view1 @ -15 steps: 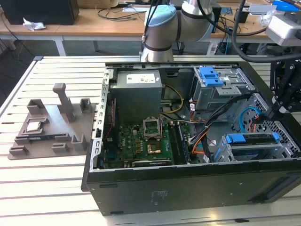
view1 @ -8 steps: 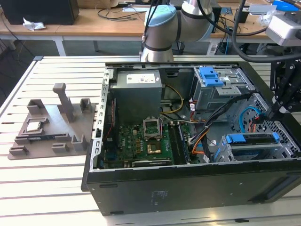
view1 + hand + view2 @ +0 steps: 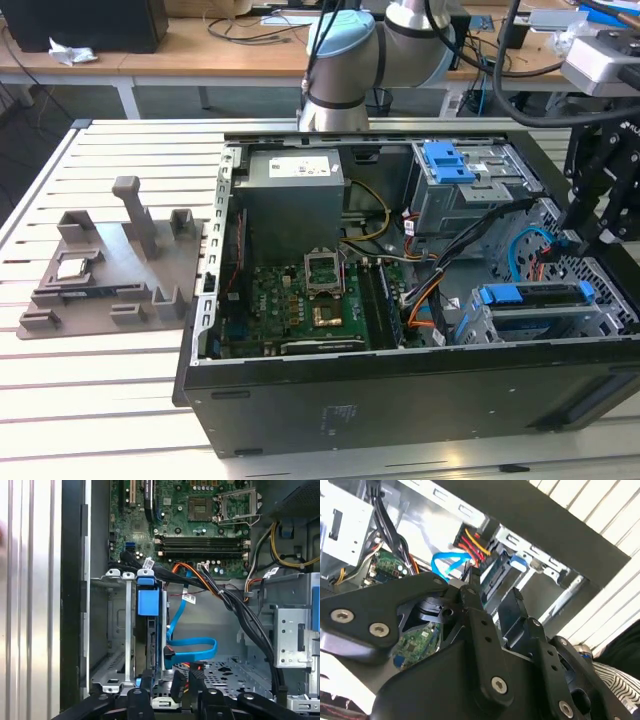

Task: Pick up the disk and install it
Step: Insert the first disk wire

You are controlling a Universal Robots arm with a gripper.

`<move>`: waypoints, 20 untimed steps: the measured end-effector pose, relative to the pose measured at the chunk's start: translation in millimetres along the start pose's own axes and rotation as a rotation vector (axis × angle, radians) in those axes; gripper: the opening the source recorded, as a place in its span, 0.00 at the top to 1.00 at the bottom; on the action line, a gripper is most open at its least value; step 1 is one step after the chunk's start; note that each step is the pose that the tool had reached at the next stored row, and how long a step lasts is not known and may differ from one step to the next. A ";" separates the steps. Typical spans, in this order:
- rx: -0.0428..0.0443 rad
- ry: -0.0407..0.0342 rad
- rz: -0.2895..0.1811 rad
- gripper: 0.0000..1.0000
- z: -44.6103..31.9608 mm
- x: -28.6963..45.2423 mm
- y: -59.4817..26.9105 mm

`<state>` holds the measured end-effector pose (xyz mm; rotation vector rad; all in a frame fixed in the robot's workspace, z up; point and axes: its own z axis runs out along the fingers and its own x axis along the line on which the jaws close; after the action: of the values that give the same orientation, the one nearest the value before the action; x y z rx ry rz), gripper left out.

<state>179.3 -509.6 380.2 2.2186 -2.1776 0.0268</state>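
Disk (image 3: 530, 296) mostly hidden inside drive cage (image 3: 476, 326); gripper (image 3: 592, 238) cut off at exterior view's right edge

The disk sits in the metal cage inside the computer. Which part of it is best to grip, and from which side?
Probably the blue plastic end of the disk: it stands clear of the metal cage, whose walls cover the flat sides. Come from the open side of the computer case, as the cables crowd the other end.

The computer case (image 3: 400, 405) is black and its circuit board (image 3: 300, 305) green. The disk (image 3: 535, 297) has blue rails. A bright blue cable (image 3: 192, 647) loops nearby. The tabletop (image 3: 100, 400) is white with ribbed stripes, and the holder (image 3: 110, 270) at the exterior view's left is grey.
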 end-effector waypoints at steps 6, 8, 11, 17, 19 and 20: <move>-0.0019 0.0008 0.017 0.58 18.3 -5.2 -10.6; -0.0019 0.0011 0.017 0.58 18.3 -5.2 -10.7; -0.0019 0.0010 0.017 0.59 18.3 -5.2 -10.8; -0.0019 0.0010 0.017 0.83 18.3 -5.2 -10.9; -0.0019 0.0009 0.017 0.83 18.4 -5.2 -10.9; -0.0019 0.0009 0.017 0.83 18.4 -5.1 -11.0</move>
<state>190.0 -505.0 361.5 2.1988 -2.1950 0.0261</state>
